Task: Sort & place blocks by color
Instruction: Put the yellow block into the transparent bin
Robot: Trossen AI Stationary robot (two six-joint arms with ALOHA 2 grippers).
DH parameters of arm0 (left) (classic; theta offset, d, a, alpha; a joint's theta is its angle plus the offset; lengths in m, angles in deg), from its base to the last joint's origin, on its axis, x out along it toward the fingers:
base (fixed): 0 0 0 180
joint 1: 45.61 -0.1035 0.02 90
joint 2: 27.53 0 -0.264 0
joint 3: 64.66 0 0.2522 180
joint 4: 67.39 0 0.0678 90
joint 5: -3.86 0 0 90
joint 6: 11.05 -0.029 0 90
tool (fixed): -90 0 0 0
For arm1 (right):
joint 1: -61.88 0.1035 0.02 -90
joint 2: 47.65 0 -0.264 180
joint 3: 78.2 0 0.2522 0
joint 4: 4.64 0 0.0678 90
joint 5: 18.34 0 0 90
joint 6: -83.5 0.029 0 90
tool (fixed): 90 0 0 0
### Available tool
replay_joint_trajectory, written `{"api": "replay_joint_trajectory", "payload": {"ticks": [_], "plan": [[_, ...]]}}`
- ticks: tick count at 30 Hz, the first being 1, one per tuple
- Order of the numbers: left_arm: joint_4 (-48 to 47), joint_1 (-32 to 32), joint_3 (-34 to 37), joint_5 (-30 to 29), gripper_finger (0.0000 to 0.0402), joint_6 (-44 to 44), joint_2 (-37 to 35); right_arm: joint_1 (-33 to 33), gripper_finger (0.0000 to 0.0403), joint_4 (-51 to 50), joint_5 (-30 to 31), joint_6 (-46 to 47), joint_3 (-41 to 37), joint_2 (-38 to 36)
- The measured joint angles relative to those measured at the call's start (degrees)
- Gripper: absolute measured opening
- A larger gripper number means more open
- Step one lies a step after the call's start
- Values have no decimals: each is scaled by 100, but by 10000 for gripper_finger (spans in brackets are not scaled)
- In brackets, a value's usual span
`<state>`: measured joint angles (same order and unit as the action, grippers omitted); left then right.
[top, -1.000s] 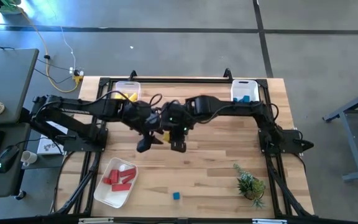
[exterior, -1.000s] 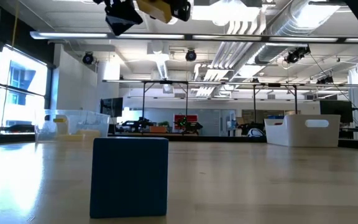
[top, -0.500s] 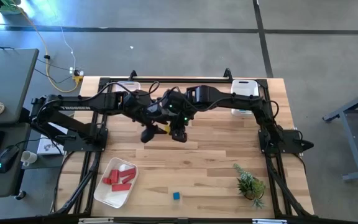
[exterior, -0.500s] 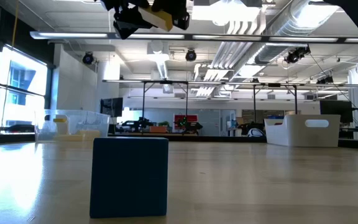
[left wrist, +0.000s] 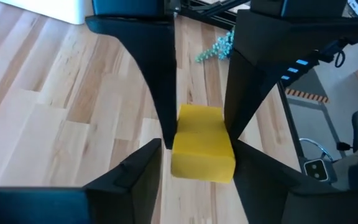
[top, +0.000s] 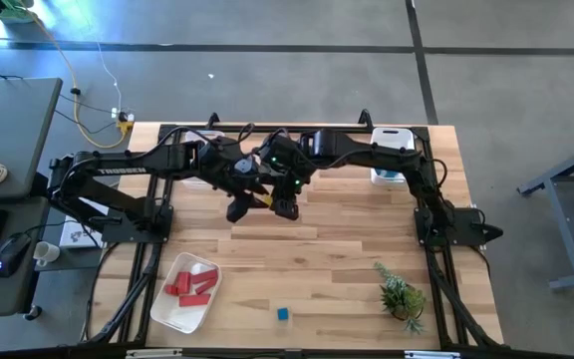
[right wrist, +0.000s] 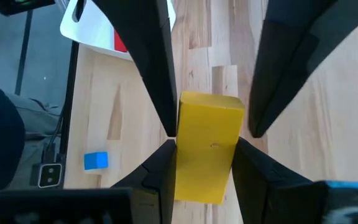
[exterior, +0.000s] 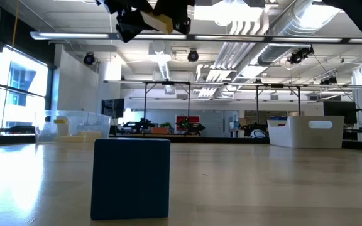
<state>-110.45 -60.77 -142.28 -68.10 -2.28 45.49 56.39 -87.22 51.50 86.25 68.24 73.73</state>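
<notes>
A yellow block [right wrist: 209, 147] is suspended above the table [top: 347, 249], in the upper centre of the high view, where the two grippers meet. In the right wrist view, the right gripper [right wrist: 205, 163] pinches the near end of this block between its fingers. The other arm's fingers flank the far end, and a narrow gap shows on at least one side. In the left wrist view, the left gripper [left wrist: 194, 165] has its fingers spread on either side of the same block; whether they touch it cannot be determined. In the low view, both grippers and the yellow block appear at the top left of the frame.

A blue block [top: 283, 314] lies alone on the table at the lower centre of the high view and fills the left foreground of the low view. Red blocks [top: 191, 285] lie in a white tray [top: 167, 309] at the lower left. A white bin [top: 391, 141] stands at the upper right edge of the table. A small green plant [top: 401, 295] stands at the lower right.
</notes>
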Motion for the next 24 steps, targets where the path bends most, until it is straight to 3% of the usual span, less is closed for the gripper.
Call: {"api": "replay_joint_trajectory", "payload": {"ticks": [9,16,20,24], "plan": [[136,1,0,-2,105,-104,5,-110,104,-31,-181,-172,2,0],[167,5,0,-20,103,-36,11,-135,106,-109,-239,-284,9,0],[88,7,-1,-81,103,24,13,-129,131,-106,-85,-329,9,2],[-211,10,-2,-87,107,154,13,-122,181,-42,12,-415,9,7]]}}
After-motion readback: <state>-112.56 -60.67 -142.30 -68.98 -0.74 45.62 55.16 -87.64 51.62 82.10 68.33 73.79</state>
